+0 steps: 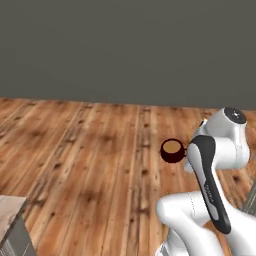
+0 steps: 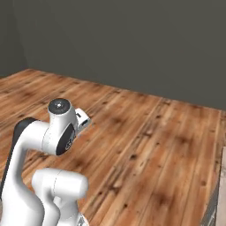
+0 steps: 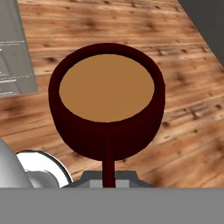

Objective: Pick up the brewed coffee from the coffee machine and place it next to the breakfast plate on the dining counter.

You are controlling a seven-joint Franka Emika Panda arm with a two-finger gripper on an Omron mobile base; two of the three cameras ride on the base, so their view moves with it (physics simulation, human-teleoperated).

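Note:
The brewed coffee (image 3: 107, 87) is a dark maroon mug with a light-brown surface, held upright in the air above the wooden floor. Its handle (image 3: 109, 162) runs down into my gripper (image 3: 109, 181), which is shut on it. In the left base view the mug (image 1: 172, 150) hangs just left of my arm's dark forearm, which hides the fingers. The coffee machine and the breakfast plate are out of view.
Wooden plank floor (image 1: 90, 150) stretches ahead to a plain grey wall (image 1: 125, 50). A stone-topped counter corner (image 1: 10, 212) shows at the lower left, another edge (image 2: 219, 194) at the right; I cannot tell whether either is the dining counter. A grey panel (image 3: 15, 52) lies beyond the mug.

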